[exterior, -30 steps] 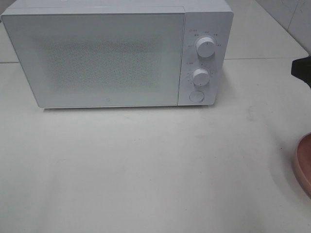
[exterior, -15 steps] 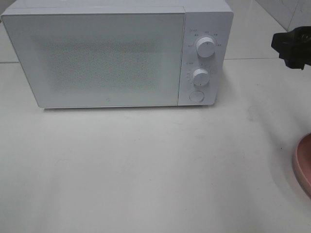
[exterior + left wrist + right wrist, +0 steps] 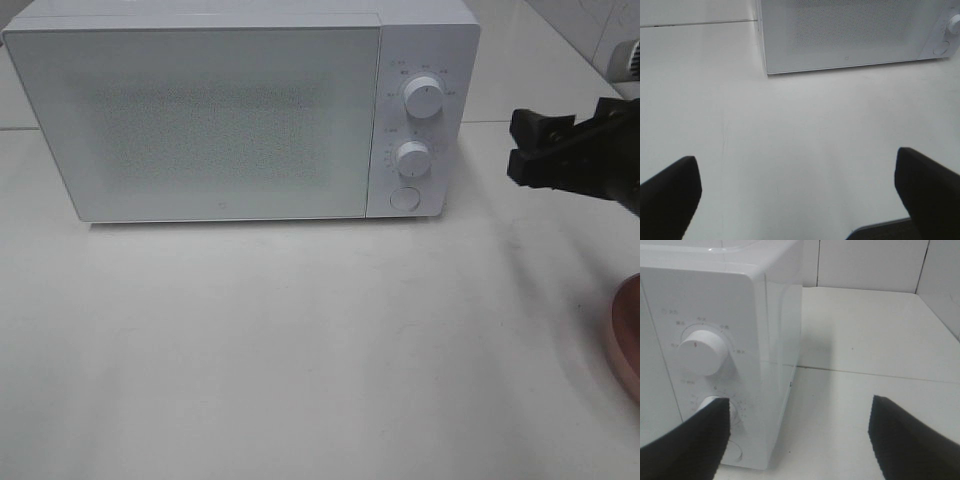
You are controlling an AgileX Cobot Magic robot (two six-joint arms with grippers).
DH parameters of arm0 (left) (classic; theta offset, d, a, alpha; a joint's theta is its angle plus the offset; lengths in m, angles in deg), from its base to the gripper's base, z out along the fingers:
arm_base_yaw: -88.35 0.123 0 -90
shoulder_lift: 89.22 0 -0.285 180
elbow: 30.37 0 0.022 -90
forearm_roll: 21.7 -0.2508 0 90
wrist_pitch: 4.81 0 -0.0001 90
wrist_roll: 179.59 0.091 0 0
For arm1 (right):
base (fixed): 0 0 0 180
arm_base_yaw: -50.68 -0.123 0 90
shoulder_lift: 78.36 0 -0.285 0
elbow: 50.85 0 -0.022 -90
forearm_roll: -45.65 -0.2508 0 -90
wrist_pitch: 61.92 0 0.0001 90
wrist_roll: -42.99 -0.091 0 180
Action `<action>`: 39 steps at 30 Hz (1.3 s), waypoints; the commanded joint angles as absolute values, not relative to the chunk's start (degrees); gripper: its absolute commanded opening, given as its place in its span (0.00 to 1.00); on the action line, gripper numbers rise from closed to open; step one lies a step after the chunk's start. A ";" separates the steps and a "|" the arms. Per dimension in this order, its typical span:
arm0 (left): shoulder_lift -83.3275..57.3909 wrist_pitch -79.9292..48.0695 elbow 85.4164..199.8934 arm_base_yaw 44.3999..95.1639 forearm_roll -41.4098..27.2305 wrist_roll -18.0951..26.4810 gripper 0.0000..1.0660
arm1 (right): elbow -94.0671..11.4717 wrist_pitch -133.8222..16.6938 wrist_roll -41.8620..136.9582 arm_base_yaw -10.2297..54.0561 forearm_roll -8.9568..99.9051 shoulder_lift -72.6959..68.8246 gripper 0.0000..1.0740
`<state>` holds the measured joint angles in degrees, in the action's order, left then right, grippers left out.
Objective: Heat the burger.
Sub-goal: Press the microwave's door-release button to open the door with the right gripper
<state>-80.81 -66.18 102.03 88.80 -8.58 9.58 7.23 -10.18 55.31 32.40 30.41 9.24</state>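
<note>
A pale worktop (image 3: 300, 350) carries a white microwave (image 3: 425, 40) at the far side, its door (image 3: 200, 120) shut. A pink plate (image 3: 625, 335) is cut off by the near right edge. The right end effector (image 3: 522, 148) hangs right of the control panel, jaws apart and empty, facing it. The left end effector (image 3: 796, 160) hovers over bare worktop nearer than the microwave, jaws wide apart, empty. The panel bears an upper knob (image 3: 425, 98), a lower knob (image 3: 413, 157) and a round button (image 3: 404, 198). The burger shows in no view.

No legible text (blurred markings around microwave (image 3: 200, 120) dials (image 3: 424, 97))
</note>
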 commanded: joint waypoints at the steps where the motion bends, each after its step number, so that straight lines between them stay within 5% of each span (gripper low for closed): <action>1: -80.92 -66.24 101.97 89.03 -8.41 9.29 0.92 | 7.46 -6.91 56.86 30.79 27.94 10.15 0.70; 20: -80.92 -66.24 101.97 89.03 -8.41 9.29 0.92 | 7.40 16.52 60.47 11.60 3.02 23.62 0.70; 39: -80.92 -66.24 101.97 89.03 -8.41 9.29 0.92 | 5.00 17.73 60.35 9.14 -0.25 28.77 0.70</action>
<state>-80.81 -66.18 102.03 88.80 -8.58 9.58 5.51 7.30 60.07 9.25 -0.42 28.77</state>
